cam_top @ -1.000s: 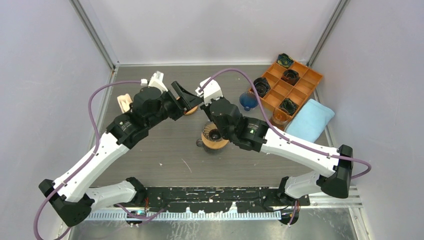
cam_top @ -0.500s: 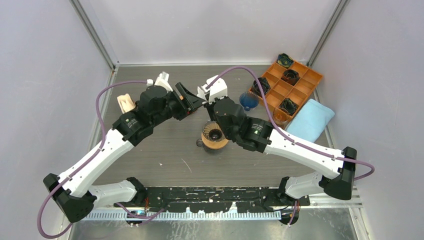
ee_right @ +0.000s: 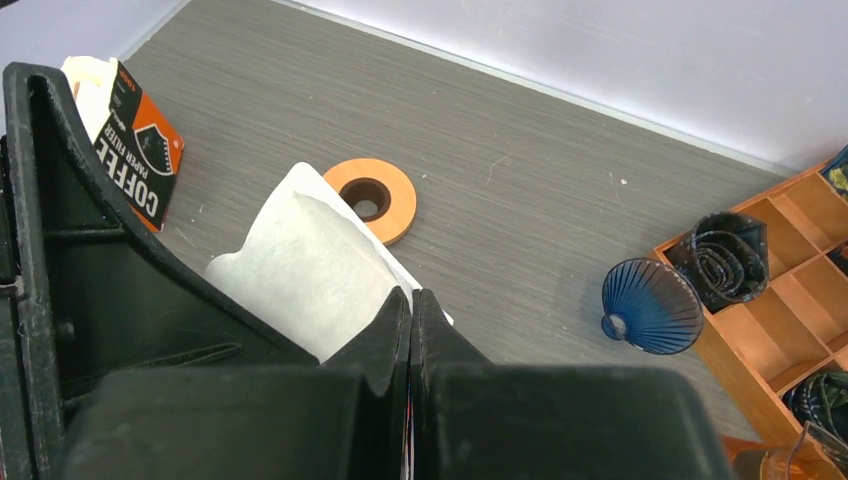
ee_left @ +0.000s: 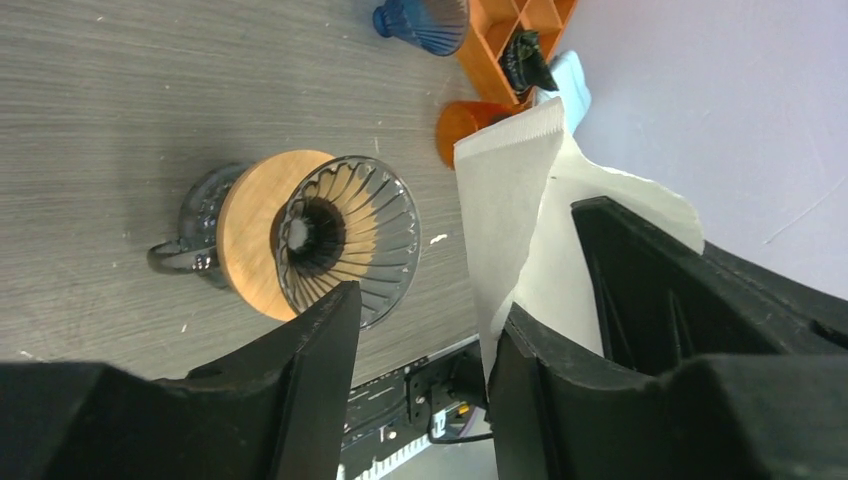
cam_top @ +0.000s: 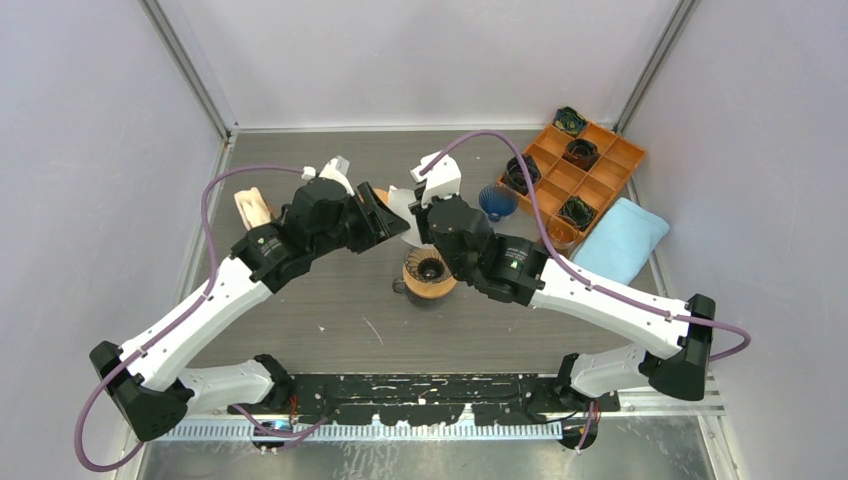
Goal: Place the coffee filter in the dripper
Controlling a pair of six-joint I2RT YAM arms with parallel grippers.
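The white paper coffee filter [cam_top: 401, 203] hangs in the air above the table, pinched at one corner by my right gripper [ee_right: 410, 295], which is shut on it. The filter [ee_right: 300, 260] fans out to the left of those fingertips. My left gripper [ee_left: 428, 305] is open, level with the filter [ee_left: 510, 190], whose near edge lies against the inner side of its right finger. The dripper [cam_top: 428, 268], ribbed clear glass with a wooden collar, stands on the table just in front of and below both grippers. It shows beyond the left finger as the dripper [ee_left: 345, 235].
An orange wooden ring [ee_right: 370, 198] lies behind the grippers. A coffee filter box [ee_right: 140, 160] stands at the back left. At the right are a blue dripper [cam_top: 497, 200], an orange compartment tray [cam_top: 600, 160] holding dark drippers, an orange cup [cam_top: 560, 232] and a light blue cloth [cam_top: 620, 240].
My left gripper has moved right up to the filter and its jaws have narrowed. The right gripper has stayed almost in place with the filter, still shut.
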